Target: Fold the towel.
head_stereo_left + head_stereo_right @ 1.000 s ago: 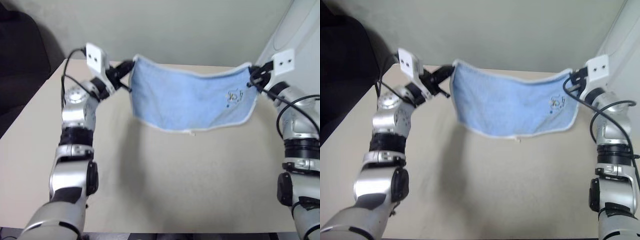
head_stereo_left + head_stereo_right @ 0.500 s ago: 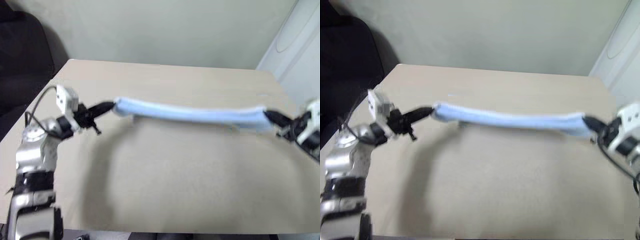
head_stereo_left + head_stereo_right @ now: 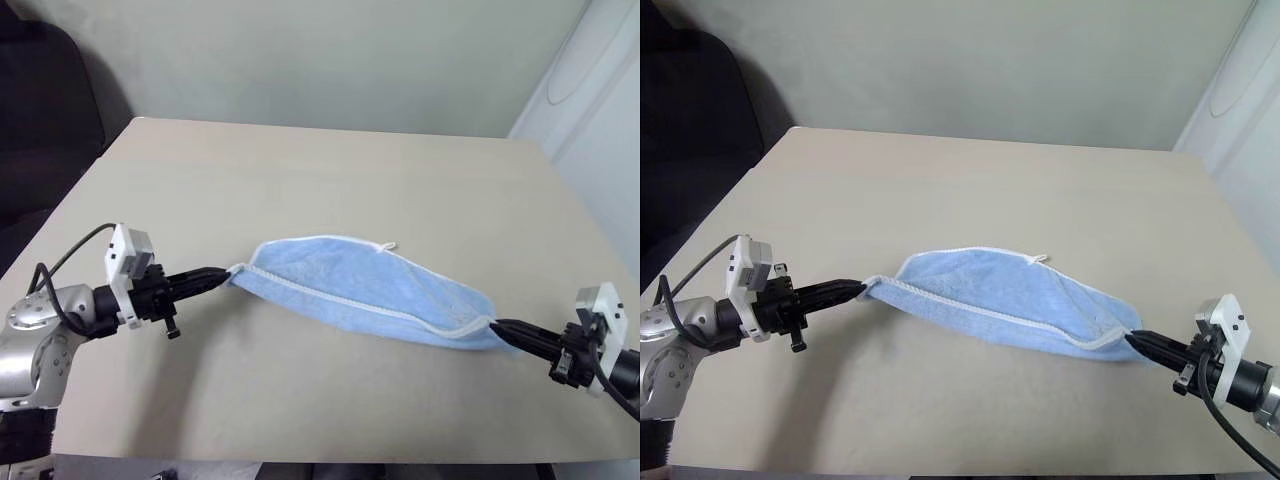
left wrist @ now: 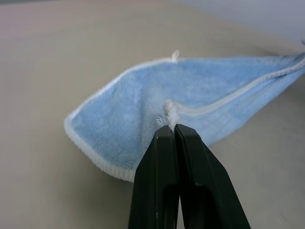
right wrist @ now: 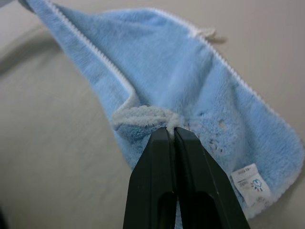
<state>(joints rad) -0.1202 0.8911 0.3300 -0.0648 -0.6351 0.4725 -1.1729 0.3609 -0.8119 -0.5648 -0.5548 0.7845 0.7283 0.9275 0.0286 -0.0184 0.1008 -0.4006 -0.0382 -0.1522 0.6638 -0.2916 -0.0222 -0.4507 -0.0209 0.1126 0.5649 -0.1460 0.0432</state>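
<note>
The light-blue towel [image 3: 365, 290] with white edging is stretched over the beige table between my two grippers. Its far half lies on the tabletop, with a tiny white loop [image 3: 388, 246] at the far edge. My left gripper [image 3: 229, 271] is shut on the towel's left corner [image 4: 170, 116]. On the right, my right gripper [image 3: 494, 323] is shut on the other corner [image 5: 162, 119]. Near that corner the right wrist view shows a white care label [image 5: 251, 182]. The held edge hangs well above the table.
The beige table [image 3: 330, 180] reaches back to a grey wall. A dark chair [image 3: 45, 100] stands past the table's left edge. A white panel [image 3: 590, 110] stands at the right. Cables run along both wrists.
Both grippers have come down and back toward me with the towel corners. The towel hung spread in the air a second ago; now its far half rests on the table.
</note>
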